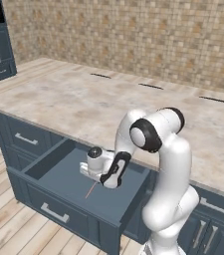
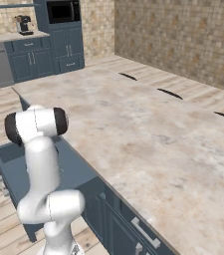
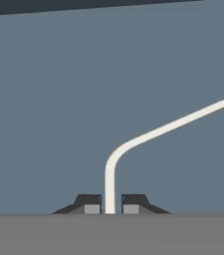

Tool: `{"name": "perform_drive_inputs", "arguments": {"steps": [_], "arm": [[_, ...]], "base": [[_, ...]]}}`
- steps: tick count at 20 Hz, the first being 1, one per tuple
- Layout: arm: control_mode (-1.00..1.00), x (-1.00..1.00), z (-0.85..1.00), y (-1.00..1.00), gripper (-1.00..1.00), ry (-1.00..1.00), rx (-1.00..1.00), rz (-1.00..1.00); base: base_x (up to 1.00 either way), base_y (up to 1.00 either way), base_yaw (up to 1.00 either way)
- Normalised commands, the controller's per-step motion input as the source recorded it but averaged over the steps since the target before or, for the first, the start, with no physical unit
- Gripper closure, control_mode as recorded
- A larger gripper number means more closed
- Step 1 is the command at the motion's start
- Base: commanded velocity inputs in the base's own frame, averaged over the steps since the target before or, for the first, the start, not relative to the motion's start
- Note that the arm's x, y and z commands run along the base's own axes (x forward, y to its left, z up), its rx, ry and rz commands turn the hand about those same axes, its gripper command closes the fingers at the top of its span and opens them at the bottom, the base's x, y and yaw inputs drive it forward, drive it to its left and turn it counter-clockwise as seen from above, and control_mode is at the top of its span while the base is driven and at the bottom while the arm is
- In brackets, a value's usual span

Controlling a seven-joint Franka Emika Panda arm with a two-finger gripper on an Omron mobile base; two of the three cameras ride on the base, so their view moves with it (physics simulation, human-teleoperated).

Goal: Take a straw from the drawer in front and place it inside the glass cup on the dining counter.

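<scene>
Gripper [image 3: 110, 209] straddling straw [image 3: 153, 133] w/ both tips, inside open drawer [image 1: 58, 172]

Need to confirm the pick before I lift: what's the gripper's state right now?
Gripper: not yet shut on the straw, low inside the open drawer; the straw runs between both fingertips.

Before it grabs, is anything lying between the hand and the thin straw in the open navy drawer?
Nothing visible does. The thin bent straw already runs up between the hand's two dark fingertips, over the bare floor of the wide navy drawer.
</scene>
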Motion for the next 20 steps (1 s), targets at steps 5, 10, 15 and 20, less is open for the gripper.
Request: {"name": "perform_drive_inputs", "arguments": {"steps": [5, 10, 15, 20], "arm": [[-1.0, -0.45, 1.0, 0.0, 1.0, -0.06, 0.08, 0.0], [-1.0, -0.24, 1.0, 0.0, 1.0, 0.0, 0.13, 0.0], [-1.0, -0.01, 1.0, 0.0, 1.0, 0.0, 0.12, 0.01], [-1.0, 0.12, 1.0, 0.01, 1.0, -0.01, 0.12, 0.02]], "base": [[0.0, 0.0, 0.0], [0.0, 0.0, 0.0], [0.0, 0.0, 0.0], [0.0, 0.0, 0.0]]}}
